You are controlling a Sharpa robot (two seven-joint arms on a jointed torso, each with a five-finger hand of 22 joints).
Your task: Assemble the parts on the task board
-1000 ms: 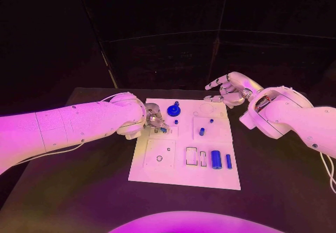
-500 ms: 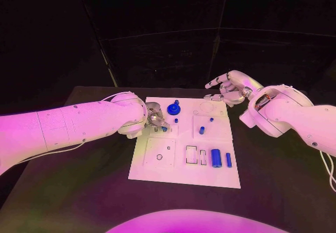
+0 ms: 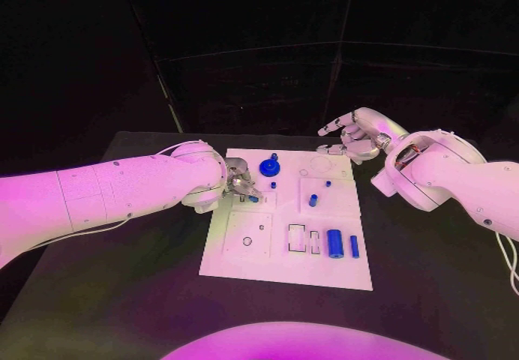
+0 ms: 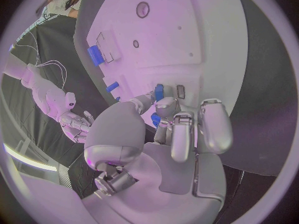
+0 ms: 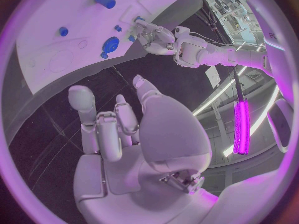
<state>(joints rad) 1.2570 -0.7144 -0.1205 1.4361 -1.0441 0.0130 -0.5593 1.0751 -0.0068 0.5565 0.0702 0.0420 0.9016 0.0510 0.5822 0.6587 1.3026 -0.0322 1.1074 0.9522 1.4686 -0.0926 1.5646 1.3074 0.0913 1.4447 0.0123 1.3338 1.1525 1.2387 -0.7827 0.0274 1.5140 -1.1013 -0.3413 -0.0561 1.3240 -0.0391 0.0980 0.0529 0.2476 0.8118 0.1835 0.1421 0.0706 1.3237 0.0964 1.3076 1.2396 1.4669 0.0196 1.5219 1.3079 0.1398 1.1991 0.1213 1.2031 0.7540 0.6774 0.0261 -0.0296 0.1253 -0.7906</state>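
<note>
Now pinching small blue part (image 4: 158, 91) in fingertips of left hand (image 3: 237, 186), holding it over far-left area of task board (image 3: 283, 266), judging it belongs in slot (image 4: 181, 91) just beside it. Part sitting at fingertips, touching board or not; cannot tell which. Right hand (image 3: 354, 135) hovering beyond board's far-right corner, fingers apart, holding nothing, keeping out of way. Other blue parts (image 3: 334, 245) waiting near board's right edge.

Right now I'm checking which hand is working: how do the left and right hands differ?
The left hand is over the task board, fingers closed on a small blue part; the right hand hangs beyond the board's far right corner, fingers apart, holding nothing. Both are silver, on white arms.
</note>
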